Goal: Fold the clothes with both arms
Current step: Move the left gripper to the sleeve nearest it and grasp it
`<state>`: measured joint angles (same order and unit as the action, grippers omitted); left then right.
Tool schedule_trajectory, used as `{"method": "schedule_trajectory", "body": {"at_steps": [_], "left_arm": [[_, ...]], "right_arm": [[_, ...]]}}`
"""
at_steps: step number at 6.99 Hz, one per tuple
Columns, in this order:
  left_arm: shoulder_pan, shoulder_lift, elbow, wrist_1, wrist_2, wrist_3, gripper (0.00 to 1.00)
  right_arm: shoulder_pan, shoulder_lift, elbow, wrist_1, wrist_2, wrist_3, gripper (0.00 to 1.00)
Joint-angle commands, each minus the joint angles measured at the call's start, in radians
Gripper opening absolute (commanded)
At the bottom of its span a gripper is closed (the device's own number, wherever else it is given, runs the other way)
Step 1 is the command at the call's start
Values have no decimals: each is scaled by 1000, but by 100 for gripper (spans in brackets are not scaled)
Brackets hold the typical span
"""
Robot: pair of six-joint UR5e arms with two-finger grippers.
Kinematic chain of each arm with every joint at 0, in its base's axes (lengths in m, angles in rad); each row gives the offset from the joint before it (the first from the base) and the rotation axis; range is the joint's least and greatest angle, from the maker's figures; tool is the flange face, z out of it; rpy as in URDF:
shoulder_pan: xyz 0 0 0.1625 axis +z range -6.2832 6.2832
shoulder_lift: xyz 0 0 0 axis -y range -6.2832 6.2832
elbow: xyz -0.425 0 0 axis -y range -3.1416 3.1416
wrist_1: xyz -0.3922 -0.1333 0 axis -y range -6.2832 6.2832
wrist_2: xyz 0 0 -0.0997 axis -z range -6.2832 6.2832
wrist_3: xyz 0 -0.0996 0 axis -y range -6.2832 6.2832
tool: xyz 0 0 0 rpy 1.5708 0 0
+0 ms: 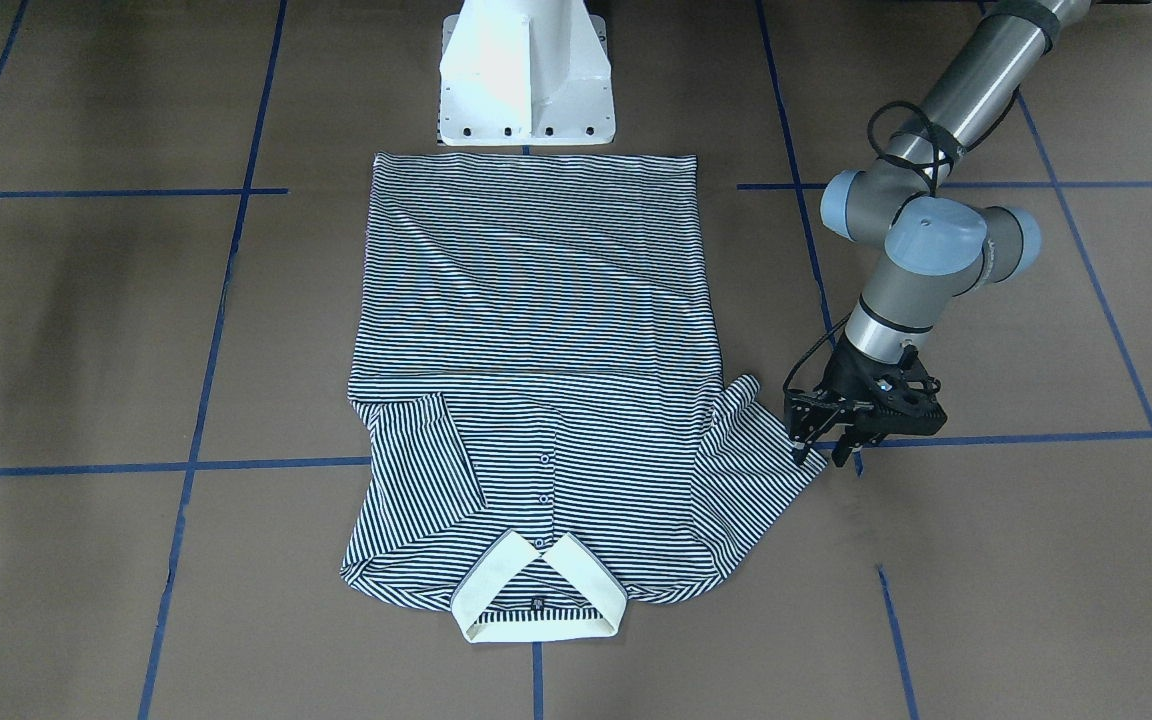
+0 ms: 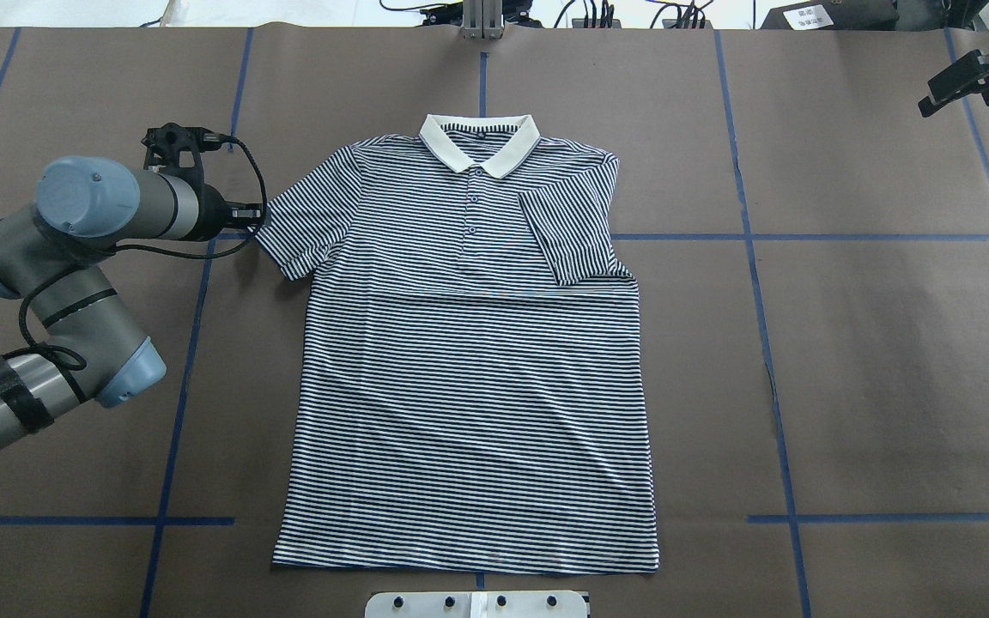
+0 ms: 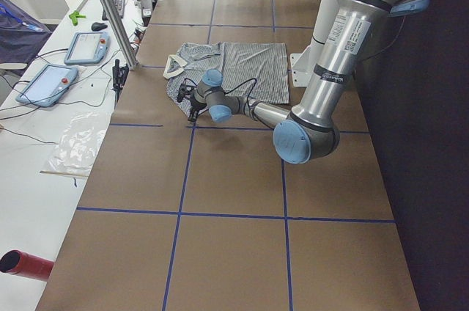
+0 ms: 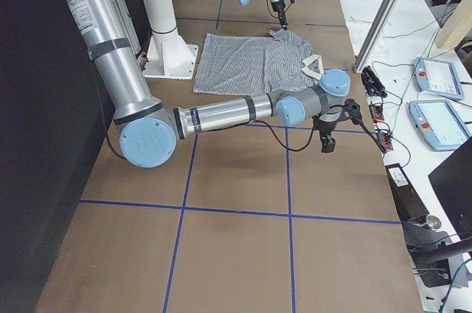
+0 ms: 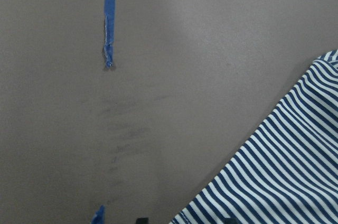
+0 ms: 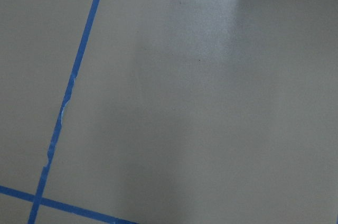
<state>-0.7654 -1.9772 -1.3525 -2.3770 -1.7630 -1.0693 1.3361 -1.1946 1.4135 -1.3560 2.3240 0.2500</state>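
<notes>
The striped polo shirt (image 2: 469,386) lies flat on the brown table, face up, its cream collar (image 2: 479,142) at the far side from the robot's base. The sleeve (image 2: 572,232) on the robot's right is folded in over the chest. The other sleeve (image 1: 756,450) is spread out. My left gripper (image 1: 821,452) stands open, low at that sleeve's hem, fingers pointing down; the left wrist view shows the striped hem (image 5: 285,171) at lower right. My right gripper (image 2: 949,86) hangs off the shirt at the far right over bare table; it is open.
The white pedestal base (image 1: 526,70) stands just behind the shirt's bottom hem. Blue tape lines (image 1: 206,400) grid the table. Teach pendants (image 4: 435,77) and cables lie on a side bench beyond the far edge, beside a metal post (image 3: 110,10).
</notes>
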Motion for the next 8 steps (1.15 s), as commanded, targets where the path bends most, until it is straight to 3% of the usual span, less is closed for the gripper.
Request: {"method": "schedule_trajectory", "body": {"at_steps": [1,3,5,6,8], "left_arm": [[3,0,1,1,2,3,57],[5,-2,6,4,14,3,54],[6,-5,7,2,37,-1,26],[11,-5,6,1,46,-3,0],[11,-14,-16,7,45,2,0]], "right_arm": [[0,-8,8,0,0,0,100],[0,-22,22,0,0,0,100],[0,-26,28,0,0,0,100],[0,-28,28,0,2,0,100],[0,-26,28,0,0,0,100]]}}
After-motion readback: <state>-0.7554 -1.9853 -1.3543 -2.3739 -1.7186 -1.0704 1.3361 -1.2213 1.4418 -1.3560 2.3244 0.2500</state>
